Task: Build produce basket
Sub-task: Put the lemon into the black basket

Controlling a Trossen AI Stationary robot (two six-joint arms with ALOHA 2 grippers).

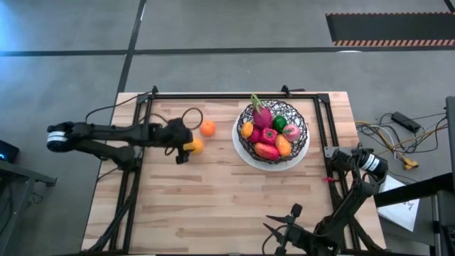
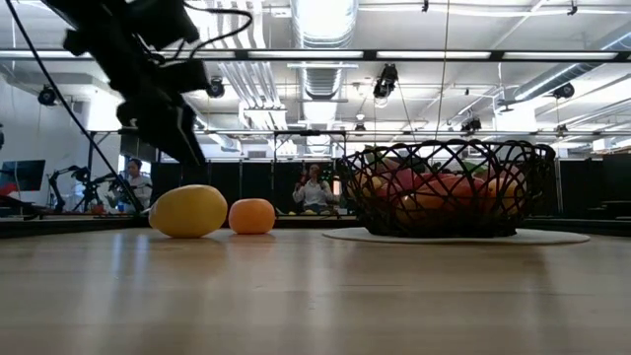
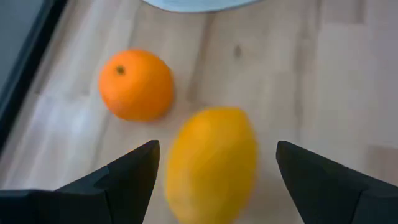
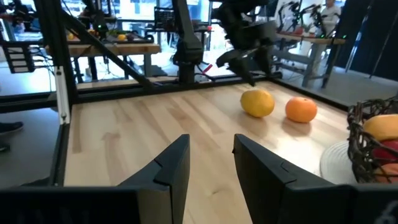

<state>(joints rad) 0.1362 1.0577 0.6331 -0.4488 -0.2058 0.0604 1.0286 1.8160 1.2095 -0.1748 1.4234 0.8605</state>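
Observation:
The black wire basket (image 1: 307, 126) on its white plate stands at the table's far right, holding the pink dragon fruit (image 1: 261, 114) and several red, green, orange and pink pieces. A yellow lemon (image 1: 195, 146) and an orange (image 1: 207, 128) lie on the wood left of the basket. My left gripper (image 1: 185, 151) is open over the lemon (image 3: 212, 163), its fingers either side of it without touching. My right gripper (image 1: 284, 226) is mostly closed and empty near the table's near edge.
A black metal frame (image 1: 234, 95) runs along the table's far edge and sides. Bare wood (image 1: 213, 199) lies between the fruit and the near edge. Cables (image 1: 387, 131) lie on the floor at the right.

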